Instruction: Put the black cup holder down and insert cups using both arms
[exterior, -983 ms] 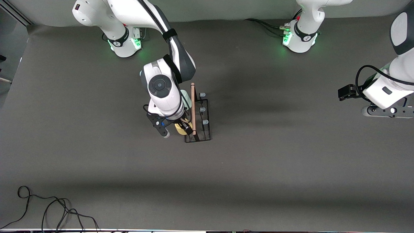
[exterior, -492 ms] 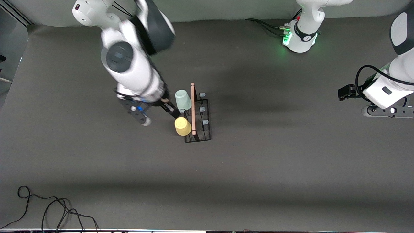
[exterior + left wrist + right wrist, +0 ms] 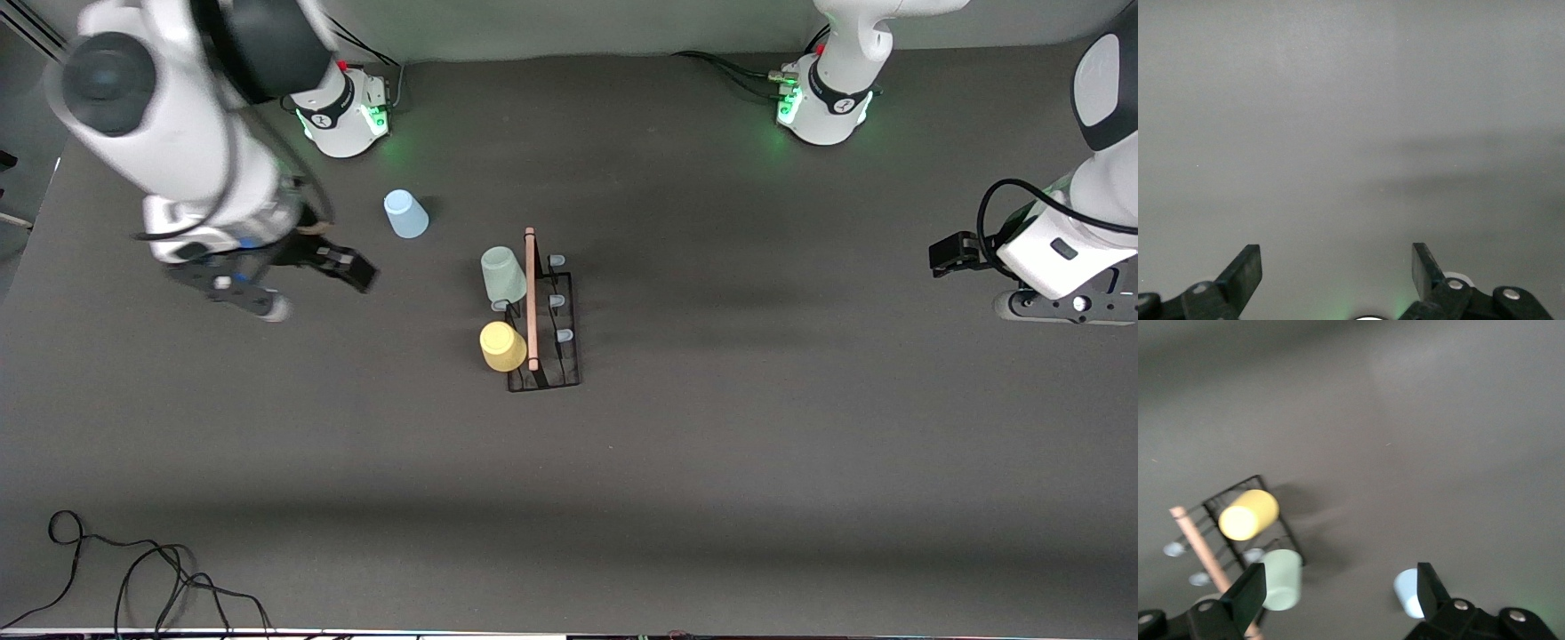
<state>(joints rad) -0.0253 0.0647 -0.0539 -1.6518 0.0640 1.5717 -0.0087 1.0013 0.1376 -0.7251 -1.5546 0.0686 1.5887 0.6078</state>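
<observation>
The black cup holder (image 3: 556, 356) stands mid-table, its wooden rod (image 3: 531, 298) pointing toward the bases. On its side toward the right arm's end, a pale green cup (image 3: 503, 274) and a yellow cup (image 3: 502, 346) sit on pegs; the yellow one is nearer the front camera. A light blue cup (image 3: 405, 214) stands mouth down on the table near the right arm's base. My right gripper (image 3: 227, 289) hangs open and empty over the table at the right arm's end; its wrist view shows the yellow cup (image 3: 1248, 515), green cup (image 3: 1281, 580) and blue cup (image 3: 1408, 592). My left gripper (image 3: 1062, 305) waits open, (image 3: 1336, 270) over bare table.
The two lit bases (image 3: 347, 116) (image 3: 822, 107) stand along the table's edge farthest from the front camera. A loose black cable (image 3: 133, 578) lies at the near corner on the right arm's end. Three pegs (image 3: 557, 298) on the holder's other row are bare.
My right arm has swung away from the holder toward its own end of the table, leaving the yellow cup on its peg and uncovering the blue cup. The left arm has not moved.
</observation>
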